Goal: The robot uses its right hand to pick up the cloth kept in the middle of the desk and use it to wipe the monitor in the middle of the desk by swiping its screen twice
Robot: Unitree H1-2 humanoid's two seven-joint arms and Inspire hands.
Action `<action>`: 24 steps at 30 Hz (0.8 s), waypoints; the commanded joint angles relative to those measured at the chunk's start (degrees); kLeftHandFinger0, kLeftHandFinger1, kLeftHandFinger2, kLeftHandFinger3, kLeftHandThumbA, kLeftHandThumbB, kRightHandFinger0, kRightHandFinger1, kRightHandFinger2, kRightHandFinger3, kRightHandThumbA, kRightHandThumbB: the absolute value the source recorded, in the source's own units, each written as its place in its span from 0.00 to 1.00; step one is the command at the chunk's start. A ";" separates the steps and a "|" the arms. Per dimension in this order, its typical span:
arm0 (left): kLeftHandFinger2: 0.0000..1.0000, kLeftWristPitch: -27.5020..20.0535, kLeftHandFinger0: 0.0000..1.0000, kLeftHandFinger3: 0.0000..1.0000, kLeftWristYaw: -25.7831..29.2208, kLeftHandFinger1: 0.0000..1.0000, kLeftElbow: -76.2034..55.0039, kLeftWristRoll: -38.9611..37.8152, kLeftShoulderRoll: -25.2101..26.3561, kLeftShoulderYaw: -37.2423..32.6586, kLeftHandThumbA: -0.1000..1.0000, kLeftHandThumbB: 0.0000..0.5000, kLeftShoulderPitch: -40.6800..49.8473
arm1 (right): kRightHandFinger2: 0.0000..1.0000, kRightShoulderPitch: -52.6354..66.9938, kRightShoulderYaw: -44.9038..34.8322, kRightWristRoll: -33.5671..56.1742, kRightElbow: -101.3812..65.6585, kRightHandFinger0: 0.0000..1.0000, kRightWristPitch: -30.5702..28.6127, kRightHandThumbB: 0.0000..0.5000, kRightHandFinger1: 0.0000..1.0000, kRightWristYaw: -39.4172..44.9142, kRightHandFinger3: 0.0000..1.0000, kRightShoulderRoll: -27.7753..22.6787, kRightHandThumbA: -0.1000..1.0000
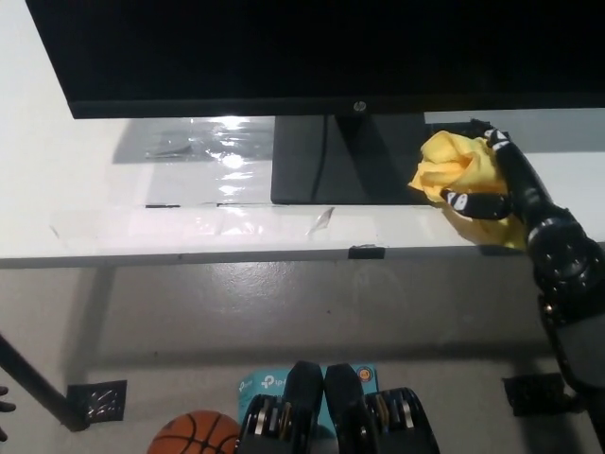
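Head view. Cloth (461, 163), yellow and crumpled, lies on the white surface (57, 189) at about 3 o'clock in the picture, just right of the monitor stand (331, 161) and below the lower right part of the monitor (312, 52).

Right hand (493, 180) (black) is on the cloth, arm entering from 5 o'clock. Fingers curl around the cloth's right and near sides: one fingertip (458, 200) presses its near edge, others sit at its far top edge. They look closed on the fabric, though the cloth still rests on the surface, not lifted.

Key relation: the bulk of the cloth lies toward 9 o'clock from the palm, bunched with no clear long axis; a flap trails toward 5 o'clock under the wrist. The right hand is the only hand near; only the left hand's fingertips are in view, at the far left edge.

Screen lies toward 12 o'clock from the cloth, overhanging it. Judgement: grasp step nearly done; next comes a lift clear of the stand, then up to the screen. Neither swipe appears started.

Containers: none seen. Clear plastic film (189, 142) lies on the surface at 9 o'clock of the stand. A basketball (194, 435) sits on the floor at 7 o'clock.
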 commanded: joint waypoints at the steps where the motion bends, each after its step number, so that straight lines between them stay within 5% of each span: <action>1: 0.37 0.16 0.17 0.57 0.34 0.22 -2.43 -0.51 1.24 0.25 0.05 0.33 0.16 | 1.00 -3.25 1.02 -0.65 0.56 1.00 -4.96 0.68 1.00 -1.45 1.00 -0.88 0.80; 2: 0.39 0.16 0.16 0.57 0.35 0.22 -2.31 -0.65 1.21 0.35 0.05 0.33 0.11 | 1.00 -3.14 1.33 -0.48 -0.01 1.00 -4.04 0.67 1.00 -0.44 1.00 -1.05 0.79; 3: 0.38 -0.08 0.17 0.55 0.22 0.22 -2.34 -0.73 1.27 0.34 0.05 0.32 0.10 | 1.00 -3.19 2.41 -1.07 -0.19 1.00 -3.26 0.51 1.00 0.73 1.00 -1.60 0.75; 4: 0.39 -0.34 0.17 0.55 0.15 0.22 -2.30 -0.65 1.40 0.30 0.05 0.32 0.04 | 1.00 -3.21 2.88 -1.19 -0.45 1.00 -2.73 0.47 1.00 1.34 1.00 -1.86 0.74; 6: 0.38 -0.11 0.18 0.55 0.41 0.22 -2.10 -0.20 1.54 0.24 0.07 0.33 -0.10 | 1.00 -2.85 3.24 -0.62 -0.74 1.00 -2.35 0.17 1.00 2.02 1.00 -2.16 0.56; 7: 0.38 0.00 0.18 0.56 0.40 0.23 -2.24 -0.13 1.63 0.21 0.08 0.33 -0.12 | 1.00 -2.50 3.38 -0.75 -0.38 0.92 -4.01 0.01 1.00 1.10 1.00 -2.40 0.42; 8: 0.38 0.15 0.17 0.56 0.43 0.22 -2.30 -0.23 1.60 0.27 0.09 0.33 -0.14 | 0.79 -1.94 3.19 -0.47 -0.58 0.57 -5.30 0.00 0.69 0.40 1.00 -2.40 0.27; 9: 0.37 0.20 0.17 0.56 0.49 0.22 -2.37 -0.25 1.55 0.29 0.09 0.32 -0.17 | 0.48 -1.57 3.03 -0.03 -0.57 0.34 -6.68 0.00 0.41 0.12 1.00 -2.48 0.17; 10: 0.37 -0.02 0.17 0.56 0.38 0.22 -2.32 -0.09 1.69 0.16 0.10 0.29 -0.11 | 0.28 -1.29 3.91 -2.00 -0.18 0.05 -8.28 0.00 0.14 -1.79 0.87 -2.90 0.01; 11: 0.37 0.32 0.17 0.56 0.51 0.22 -2.63 0.10 1.70 0.16 0.11 0.27 0.07 | 0.18 -0.85 4.79 -4.13 -0.09 0.00 -8.86 0.00 0.03 -3.62 0.57 -3.14 0.00; 12: 0.36 0.02 0.16 0.55 0.55 0.21 -2.69 0.05 1.60 0.24 0.12 0.26 0.11 | 0.23 -0.41 5.39 -5.62 -0.63 0.00 -8.87 0.00 0.07 -5.03 0.37 -3.19 0.00; 15: 0.35 -0.02 0.16 0.54 0.64 0.21 -2.65 -0.13 1.37 0.32 0.14 0.24 0.01 | 0.47 -0.39 5.55 -6.48 -0.10 0.00 -10.74 0.00 0.22 -7.47 0.21 -3.09 0.00; 21: 0.35 -1.10 0.17 0.57 0.17 0.22 -2.17 -0.16 1.62 0.17 0.19 0.17 0.10 | 0.46 0.93 4.96 -7.75 0.87 0.00 -17.90 0.01 0.18 -14.32 0.22 -2.43 0.00; 24: 0.33 -2.07 0.13 0.54 -0.40 0.19 -2.29 0.05 1.97 -0.21 0.19 0.21 0.46 | 0.44 1.46 5.16 -8.38 1.21 0.00 -19.59 0.00 0.17 -15.70 0.21 -2.33 0.00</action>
